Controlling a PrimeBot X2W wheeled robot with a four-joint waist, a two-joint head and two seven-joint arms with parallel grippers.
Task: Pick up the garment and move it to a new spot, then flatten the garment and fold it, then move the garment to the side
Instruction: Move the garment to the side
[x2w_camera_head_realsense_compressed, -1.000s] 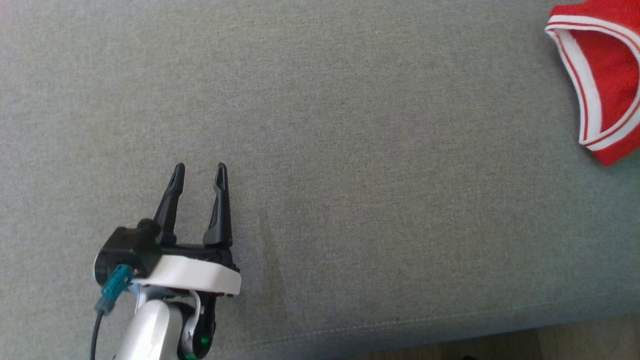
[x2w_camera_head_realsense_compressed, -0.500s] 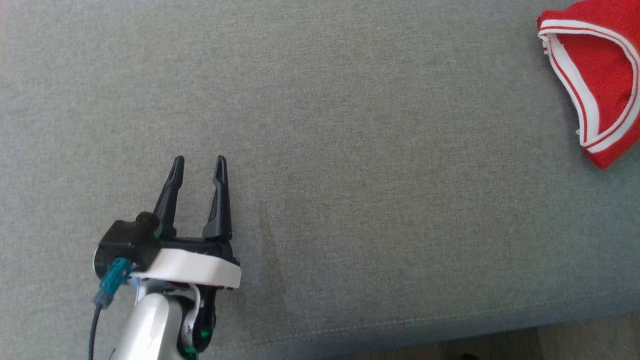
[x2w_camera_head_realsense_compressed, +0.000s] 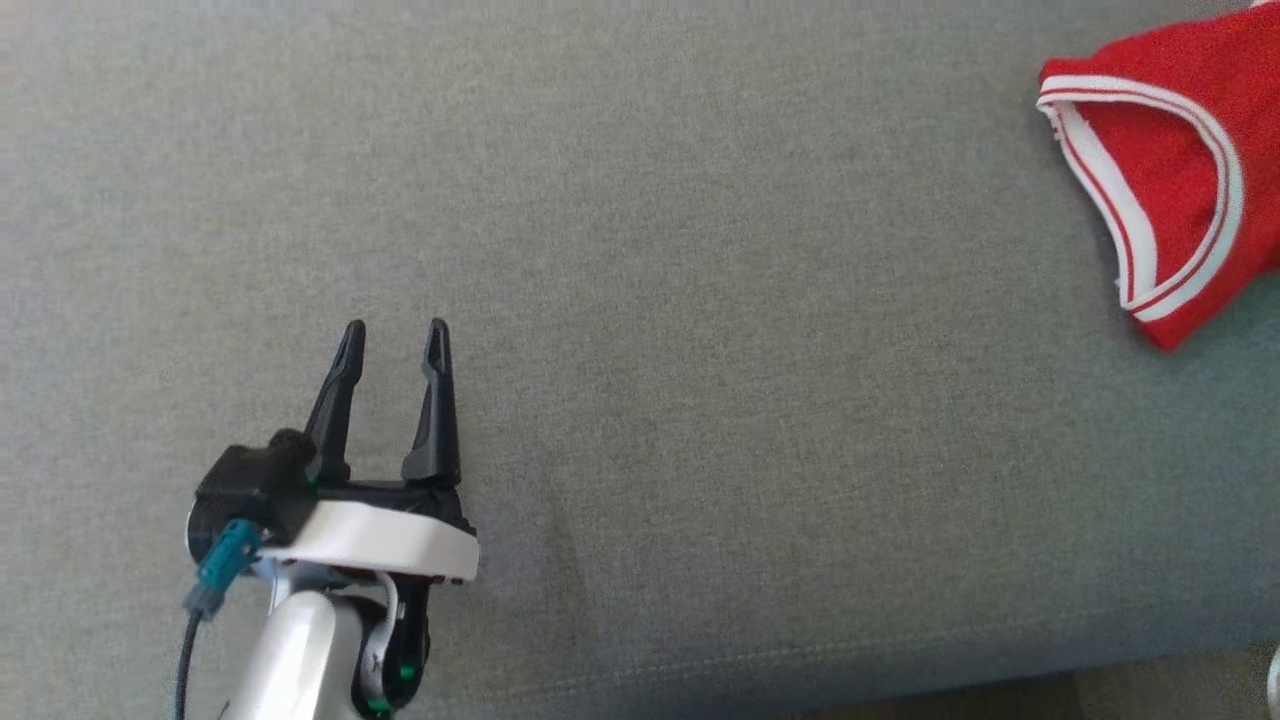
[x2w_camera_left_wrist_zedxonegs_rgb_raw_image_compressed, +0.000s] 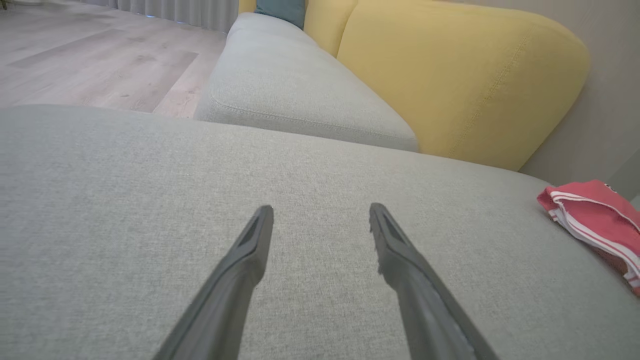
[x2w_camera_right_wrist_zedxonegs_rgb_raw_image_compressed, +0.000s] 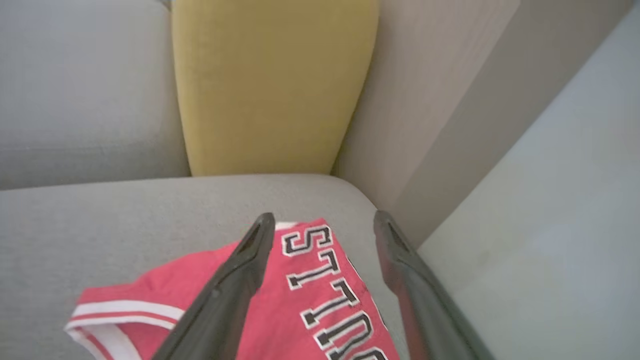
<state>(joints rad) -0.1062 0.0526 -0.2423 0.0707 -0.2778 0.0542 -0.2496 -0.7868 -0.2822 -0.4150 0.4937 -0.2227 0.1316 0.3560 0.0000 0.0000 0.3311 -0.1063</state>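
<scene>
My right gripper (x2w_camera_right_wrist_zedxonegs_rgb_raw_image_compressed: 324, 216) has its two fingers spread apart over the one red jersey (x2w_camera_right_wrist_zedxonegs_rgb_raw_image_compressed: 280, 320); it lies at the corner of the grey seat cushion (x2w_camera_head_realsense_compressed: 700, 300), beside one yellow back cushion (x2w_camera_right_wrist_zedxonegs_rgb_raw_image_compressed: 270, 85); my left gripper (x2w_camera_head_realsense_compressed: 396, 330) also has two fingers apart, well away from the jersey.

On the red garment (x2w_camera_right_wrist_zedxonegs_rgb_raw_image_compressed: 280, 320) I read black block letters, seen upside down: S, probably L, L, U; the rest runs off my right wrist view.
</scene>
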